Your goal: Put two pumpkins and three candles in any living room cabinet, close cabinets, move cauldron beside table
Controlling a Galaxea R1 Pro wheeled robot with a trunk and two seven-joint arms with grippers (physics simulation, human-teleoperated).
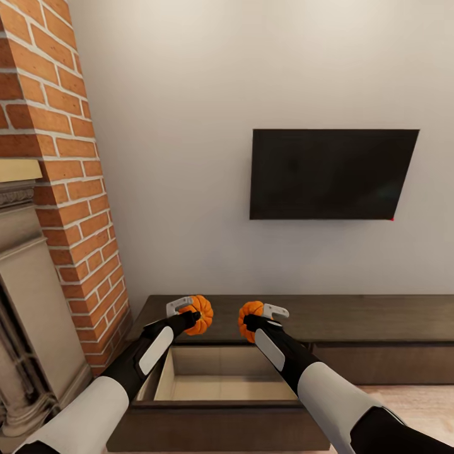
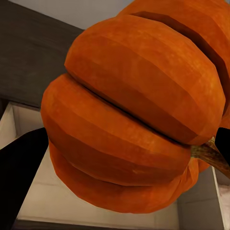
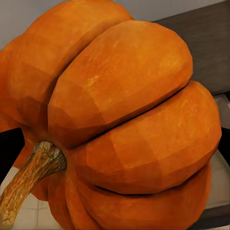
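Observation:
Each hand holds an orange ribbed pumpkin above the long dark-brown cabinet (image 1: 353, 315). My left gripper (image 1: 189, 310) is shut on one pumpkin (image 1: 200, 314), which looms large in the left wrist view (image 2: 139, 120). My right gripper (image 1: 260, 315) is shut on the other pumpkin (image 1: 250, 318), seen close up with its brown stem in the right wrist view (image 3: 129, 124). Below both hands, a pull-out drawer (image 1: 217, 375) of the cabinet stands open, its pale inside bare. Candles and cauldron are out of view.
A red brick chimney (image 1: 63, 189) with a stone fireplace surround (image 1: 31, 315) stands at the left. A black TV (image 1: 331, 173) hangs on the white wall above the cabinet. Pale wood floor (image 1: 416, 403) shows at the lower right.

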